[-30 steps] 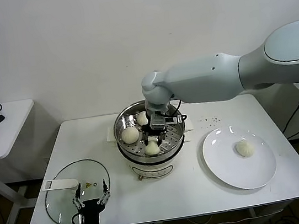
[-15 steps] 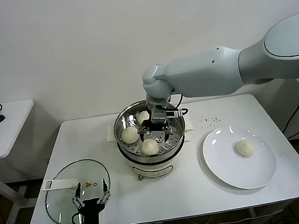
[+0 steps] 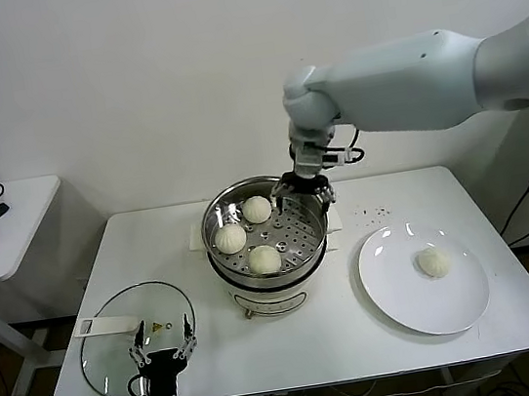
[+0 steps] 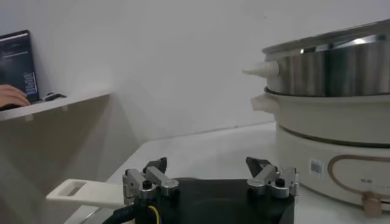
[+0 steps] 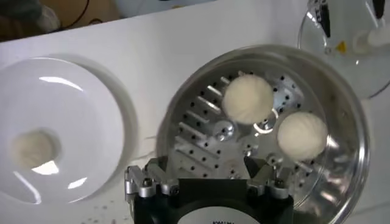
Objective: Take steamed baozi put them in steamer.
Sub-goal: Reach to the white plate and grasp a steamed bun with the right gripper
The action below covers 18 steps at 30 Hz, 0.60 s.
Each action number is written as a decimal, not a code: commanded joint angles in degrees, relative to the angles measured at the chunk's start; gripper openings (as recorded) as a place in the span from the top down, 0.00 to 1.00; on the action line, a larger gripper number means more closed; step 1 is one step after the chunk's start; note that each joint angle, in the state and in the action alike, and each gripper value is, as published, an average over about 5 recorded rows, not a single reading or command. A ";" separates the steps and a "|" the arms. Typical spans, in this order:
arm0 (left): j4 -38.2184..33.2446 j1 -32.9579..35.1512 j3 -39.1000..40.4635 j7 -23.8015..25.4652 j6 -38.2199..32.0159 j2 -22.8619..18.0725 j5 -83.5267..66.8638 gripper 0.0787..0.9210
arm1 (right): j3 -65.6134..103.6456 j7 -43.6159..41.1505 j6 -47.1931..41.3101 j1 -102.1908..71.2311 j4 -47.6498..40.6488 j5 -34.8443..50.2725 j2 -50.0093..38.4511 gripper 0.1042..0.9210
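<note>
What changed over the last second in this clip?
The right gripper let go of the third bun in the steamer, opened its jaws and rose toward the pot's back right rim. Unchanged: two other buns in the steamer, one bun on the plate, and the left gripper parked open over the lid.

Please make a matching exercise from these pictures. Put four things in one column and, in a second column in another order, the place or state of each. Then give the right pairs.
Things:
1. right gripper
2. left gripper
3. lone baozi
4. glass lid

Places or states:
A. lies flat on the table, at the robot's left
B. open and empty, above the back rim of the steamer
C. on the white plate
D. open, low over the glass lid

Pairs: 1-B, 2-D, 3-C, 4-A
</note>
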 commanded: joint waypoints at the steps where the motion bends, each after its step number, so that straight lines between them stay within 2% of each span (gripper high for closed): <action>1: -0.13 0.04 0.13 -0.03 0.18 -2.80 -0.01 0.12 | -10.44 -2.05 -8.75 6.20 3.08 9.93 -9.19 0.12; 11: -0.23 -0.05 0.13 0.07 0.51 -2.80 -0.26 0.12 | -16.92 1.70 -25.25 6.42 7.68 16.76 -18.22 0.12; 18: 0.27 0.05 -0.33 0.05 0.16 -2.80 -0.70 0.12 | -17.07 0.20 -31.78 3.88 7.96 17.66 -21.68 0.12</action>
